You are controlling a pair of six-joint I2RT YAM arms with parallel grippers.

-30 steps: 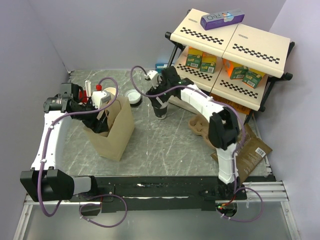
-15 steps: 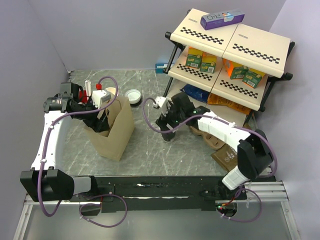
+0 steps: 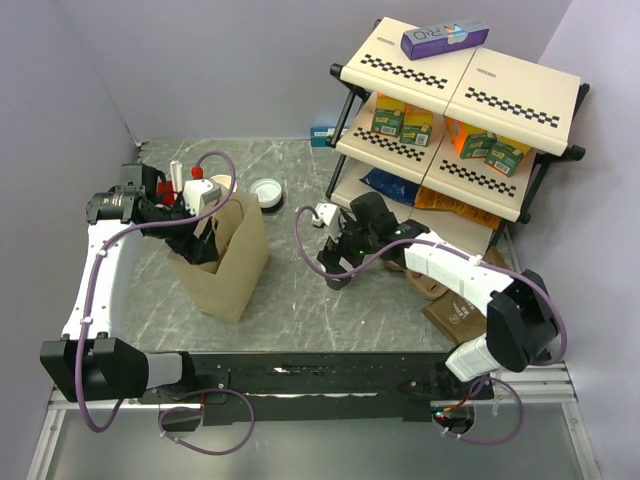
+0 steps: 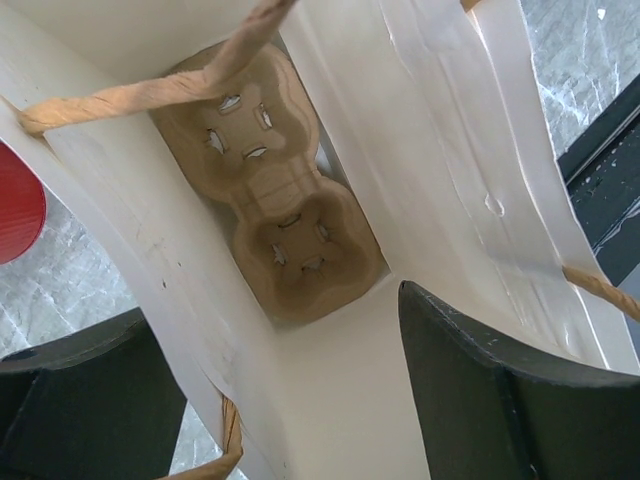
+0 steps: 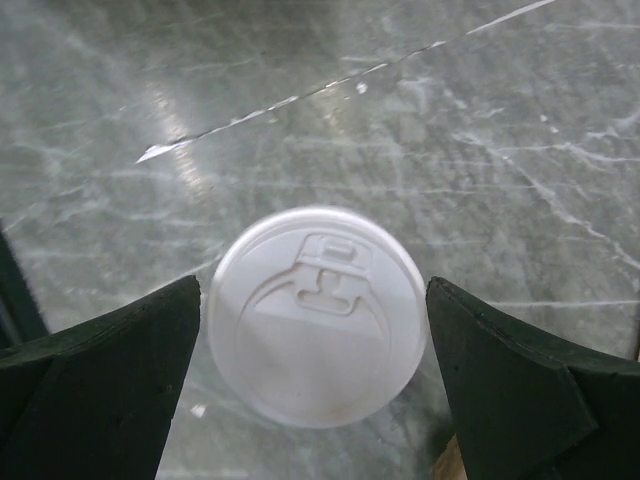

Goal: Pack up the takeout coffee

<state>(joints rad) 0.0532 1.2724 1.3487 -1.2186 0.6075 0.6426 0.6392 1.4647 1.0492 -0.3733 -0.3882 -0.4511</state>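
Note:
The takeout coffee [image 3: 338, 276] is a dark cup with a white lid [image 5: 315, 330], at the table's middle, right of the brown paper bag [image 3: 225, 265]. My right gripper [image 3: 340, 258] is over it; in the right wrist view its gripper [image 5: 315, 285] has a finger at each side of the lid, and is open. My left gripper [image 3: 205, 235] is at the bag's mouth. In the left wrist view the gripper [image 4: 290, 400] is open, one finger inside the bag and one outside. A cardboard cup carrier [image 4: 270, 200] lies on the bag's floor.
A red cup with white sticks [image 3: 180, 190] and cream cups [image 3: 222, 183] stand behind the bag. A white lid [image 3: 267, 190] lies on the table at the back. A shelf rack [image 3: 460, 90] stands at the back right, with brown carriers [image 3: 420, 265] and a brown packet [image 3: 490, 305] below it.
My right gripper has pulled back toward the near side and slightly right, bringing the coffee cup with it from beside the white lid. The left arm and the bag have not moved.

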